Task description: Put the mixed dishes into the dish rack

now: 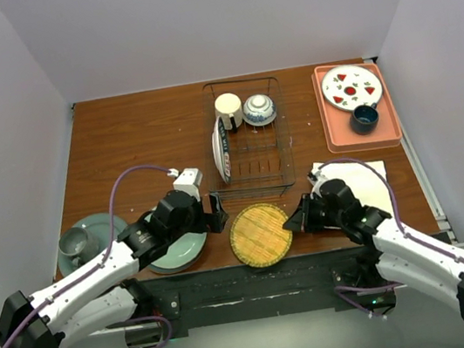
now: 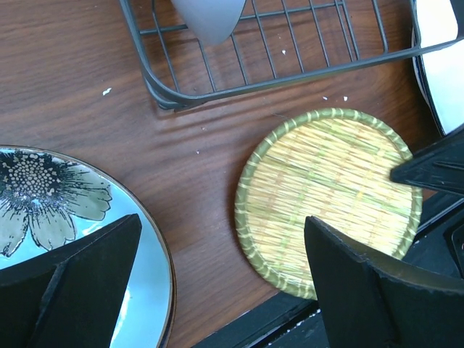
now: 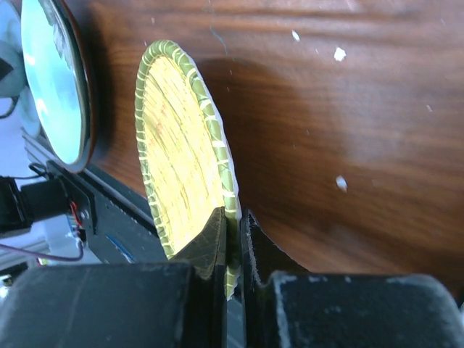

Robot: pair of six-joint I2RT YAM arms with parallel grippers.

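Note:
A round woven yellow-green plate (image 1: 260, 234) lies at the table's near edge. My right gripper (image 1: 291, 220) is shut on its right rim; in the right wrist view the gripper (image 3: 233, 217) pinches the green edge of the woven plate (image 3: 177, 138) between both fingers. My left gripper (image 1: 218, 213) stands open over bare wood (image 2: 221, 232), between the flower plate (image 2: 43, 203) and the woven plate (image 2: 330, 196). The dish rack (image 1: 273, 145) holds a cream mug (image 1: 227, 106), a blue-white bowl (image 1: 259, 110) and an upright white plate with a dark rim (image 1: 220, 151). A white square plate (image 1: 369, 177) lies under my right arm.
A grey-green plate with a small grey cup (image 1: 80, 244) sits at the near left. An orange tray (image 1: 389, 133) at the back right carries a white plate with red marks (image 1: 351, 87) and a dark blue cup (image 1: 365, 118). The flower plate (image 1: 178, 251) lies partly under my left arm.

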